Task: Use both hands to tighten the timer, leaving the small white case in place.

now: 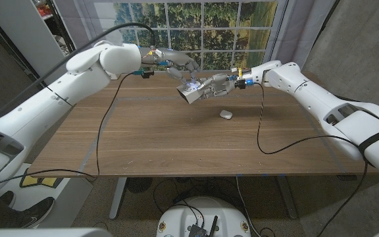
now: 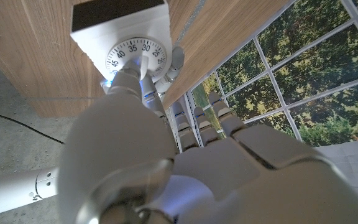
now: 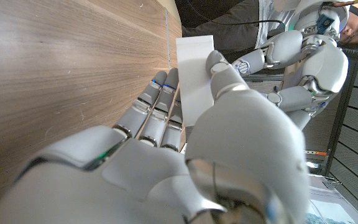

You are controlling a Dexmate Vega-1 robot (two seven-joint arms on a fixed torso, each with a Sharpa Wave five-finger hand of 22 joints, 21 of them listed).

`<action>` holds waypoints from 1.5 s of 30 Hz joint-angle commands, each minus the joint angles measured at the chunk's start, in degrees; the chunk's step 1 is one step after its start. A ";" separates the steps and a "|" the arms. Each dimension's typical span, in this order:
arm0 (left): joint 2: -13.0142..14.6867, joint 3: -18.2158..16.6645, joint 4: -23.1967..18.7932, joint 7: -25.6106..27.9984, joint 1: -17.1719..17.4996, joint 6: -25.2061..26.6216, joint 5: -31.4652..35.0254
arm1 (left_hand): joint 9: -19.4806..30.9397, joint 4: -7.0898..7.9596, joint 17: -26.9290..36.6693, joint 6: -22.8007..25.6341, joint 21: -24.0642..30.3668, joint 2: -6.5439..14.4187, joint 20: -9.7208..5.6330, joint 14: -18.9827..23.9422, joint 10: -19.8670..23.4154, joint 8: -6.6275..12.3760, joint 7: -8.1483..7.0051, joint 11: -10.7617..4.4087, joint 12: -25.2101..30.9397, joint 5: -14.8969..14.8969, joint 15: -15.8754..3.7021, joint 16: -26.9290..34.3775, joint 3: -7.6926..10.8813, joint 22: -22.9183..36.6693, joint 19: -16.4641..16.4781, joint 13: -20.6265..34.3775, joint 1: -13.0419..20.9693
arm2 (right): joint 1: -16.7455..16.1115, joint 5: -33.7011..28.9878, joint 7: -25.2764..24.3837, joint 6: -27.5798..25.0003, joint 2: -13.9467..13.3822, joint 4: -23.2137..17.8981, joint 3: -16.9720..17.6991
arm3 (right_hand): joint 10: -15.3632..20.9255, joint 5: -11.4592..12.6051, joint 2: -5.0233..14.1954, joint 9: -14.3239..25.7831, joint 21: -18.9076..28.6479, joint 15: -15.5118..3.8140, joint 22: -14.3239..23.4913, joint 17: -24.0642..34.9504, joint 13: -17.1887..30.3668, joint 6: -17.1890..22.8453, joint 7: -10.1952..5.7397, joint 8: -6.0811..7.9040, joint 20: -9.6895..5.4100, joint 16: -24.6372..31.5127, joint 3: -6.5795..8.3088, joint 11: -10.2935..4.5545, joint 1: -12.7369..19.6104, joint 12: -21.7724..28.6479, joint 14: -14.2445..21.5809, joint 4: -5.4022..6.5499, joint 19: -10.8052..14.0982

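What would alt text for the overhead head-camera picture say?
Two white robot arms meet above the far side of a wooden table: the right hand holds a white timer off the surface while the left hand reaches its top. A small white case lies on the table nearby.

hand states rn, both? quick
Left hand: pinching the dial on the timer.
Right hand: gripping the timer's body, holding it off the table.
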 commanded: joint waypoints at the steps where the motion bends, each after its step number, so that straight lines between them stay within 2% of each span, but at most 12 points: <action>1: -0.79 0.50 0.61 0.17 -0.50 -1.63 -0.59 | 0.31 -1.59 -0.08 2.01 0.67 1.53 0.12 0.87 0.93 0.62 -1.16 -1.36 0.29 -0.02 -1.96 0.24 1.46 0.33 0.62 0.01 3.84 | 0.27 0.39 1.38 -0.20 -0.18 0.77 -0.23 | 0.33 0.11 0.40 0.18 -0.30 -9.50 0.09 0.22 0.27 10.01 9.32 0.26 -3.91 -0.11 -0.22 -0.19 -0.71 0.03 0.38 2.24 0.28; 4: -0.75 0.50 0.95 -0.07 -0.83 -3.02 -1.25 | 0.89 -1.90 -0.11 4.26 0.87 1.60 0.03 1.47 2.26 1.76 -1.05 -1.93 0.76 -0.41 -2.39 0.37 1.41 0.43 0.80 0.01 4.52 | 0.58 0.40 2.24 -0.45 0.02 1.48 -0.48 | 0.16 0.12 0.44 0.20 -0.34 -9.47 0.09 0.23 0.28 10.02 9.27 0.22 -3.96 -0.23 -0.21 -0.18 -0.78 -0.12 0.30 2.26 0.21; 8: -0.70 0.16 1.41 0.13 -0.85 -4.41 -2.17 | 1.35 -1.76 -0.09 5.04 1.10 1.34 -0.28 2.03 2.84 2.31 -0.24 -2.33 0.95 -0.70 -2.83 0.53 0.99 0.50 1.15 0.02 4.32 | 0.97 0.39 3.35 -0.64 0.27 2.18 -0.75 | 0.15 0.14 0.44 0.22 -0.37 -9.39 0.09 0.16 0.32 10.06 9.28 0.19 -3.99 -0.47 -0.18 0.25 -0.90 -0.20 0.11 2.30 0.19; 9: -0.75 0.16 1.67 -0.05 -0.97 -4.87 -2.66 | 1.52 -1.74 -0.08 5.37 1.21 1.32 -0.40 2.30 3.14 2.53 -0.46 -2.13 1.05 -0.78 -3.09 0.60 0.91 0.52 1.34 0.03 4.35 | 1.16 0.44 3.70 -0.84 0.45 2.57 -0.84 | 0.11 0.14 0.45 0.23 -0.40 -9.40 0.09 0.16 0.33 10.10 9.29 0.19 -4.01 -0.51 -0.18 0.09 -0.92 -0.23 0.07 2.30 0.13; 11: -0.82 0.25 2.32 -0.24 -1.30 -6.37 -3.30 | 1.90 -1.96 -0.07 5.87 1.36 1.25 -0.40 2.45 3.91 2.94 -0.73 -3.01 1.29 -0.88 -3.20 0.59 0.84 0.59 1.50 0.05 4.78 | 1.38 0.43 4.26 -0.82 0.74 3.17 -0.96 | 0.09 0.14 0.48 0.24 -0.42 -9.27 0.09 0.13 0.34 10.08 9.40 0.15 -4.04 -0.63 -0.19 -0.01 -1.08 -0.30 0.00 2.39 0.09; 12: -0.90 0.31 2.74 -0.43 -1.51 -7.26 -3.84 | 1.97 -1.97 -0.07 6.00 1.42 1.25 -0.46 2.55 3.92 3.02 -0.72 -2.98 1.29 -0.90 -3.26 0.61 0.82 0.61 1.61 0.05 4.82 | 1.63 0.46 4.76 -0.94 0.98 3.71 -1.07 | -0.02 0.14 0.46 0.24 -0.43 -9.32 0.09 0.14 0.34 10.09 9.62 0.14 -4.05 -0.65 -0.20 -0.07 -1.09 -0.37 -0.05 2.38 0.07; 17: -1.20 1.31 4.38 -3.95 -3.80 -10.56 -5.88 | 2.54 -2.73 0.05 7.31 1.83 1.80 -1.02 3.07 4.73 3.87 -1.24 -4.16 1.47 -0.90 -3.72 0.72 1.28 0.77 2.14 0.10 6.59 | 3.57 0.28 8.58 -1.28 2.66 8.12 -1.94 | 0.06 0.16 0.54 0.26 -0.45 -9.38 0.09 0.16 0.32 10.03 9.61 0.05 -4.05 -0.79 -0.17 0.24 -1.23 -0.49 -0.14 2.43 0.08; 21: -1.31 1.55 4.86 -5.26 -4.95 -12.04 -5.61 | 2.67 -2.93 0.10 7.53 1.94 1.86 -1.29 3.15 5.07 4.03 -1.20 -4.17 1.55 -0.94 -3.85 0.72 1.36 0.84 2.20 0.12 7.12 | 4.42 -0.82 9.46 -1.94 2.62 8.34 -2.70 | -0.01 0.17 0.58 0.27 -0.47 -9.36 0.09 0.17 0.32 10.00 9.56 -0.01 -4.07 -0.85 -0.16 0.13 -1.30 -0.60 -0.15 2.46 0.05; 28: -1.52 0.72 5.69 -4.10 -4.60 -13.82 -6.00 | 2.63 -2.81 0.16 7.74 2.02 1.86 -1.37 3.16 5.57 4.07 -1.23 -4.23 1.69 -1.07 -3.86 0.72 1.20 0.91 2.15 0.16 7.14 | 4.60 -1.37 10.45 -1.88 2.90 8.87 -2.89 | -0.01 0.20 0.66 0.29 -0.50 -9.38 0.09 0.23 0.37 9.91 9.67 -0.13 -4.09 -0.97 -0.07 0.13 -1.32 -0.76 -0.22 2.42 0.02; 36: -2.61 1.53 8.62 -5.56 -6.30 -17.43 -7.41 | 2.36 -2.85 0.23 8.98 2.22 1.08 -1.79 3.30 6.93 4.39 -1.42 -5.50 2.03 -1.07 -4.09 0.76 0.53 1.03 2.14 0.24 7.36 | 6.88 -3.47 13.63 -0.60 4.79 13.10 -4.44 | -0.09 0.23 0.73 0.32 -0.55 -9.47 0.09 0.38 0.44 9.80 9.70 -0.26 -4.18 -0.95 -0.01 0.29 -1.24 -0.93 -0.22 2.32 -0.05; 39: -3.03 1.70 9.27 -5.75 -6.87 -18.00 -7.11 | 2.28 -2.85 0.25 9.12 2.26 0.99 -1.87 3.30 6.89 4.39 -1.35 -5.19 1.97 -1.01 -4.10 0.76 0.40 1.06 2.13 0.26 7.44 | 7.48 -3.98 14.46 0.18 5.67 14.86 -4.58 | -0.06 0.25 0.78 0.32 -0.55 -9.52 0.09 0.41 0.46 9.71 9.67 -0.33 -4.21 -0.99 0.05 0.20 -1.16 -0.97 -0.27 2.27 -0.06; 45: -3.57 1.75 10.50 -5.33 -7.19 -19.15 -6.99 | 2.20 -2.84 0.28 9.18 2.30 0.90 -1.89 3.28 7.15 4.36 -1.30 -5.48 2.02 -0.93 -4.09 0.77 0.23 1.09 2.07 0.30 7.54 | 7.84 -4.32 15.22 0.77 6.51 16.65 -4.15 | -0.12 0.26 0.83 0.34 -0.60 -9.47 0.09 0.49 0.50 9.71 9.63 -0.40 -4.20 -1.02 0.09 0.12 -1.20 -1.13 -0.28 2.28 -0.16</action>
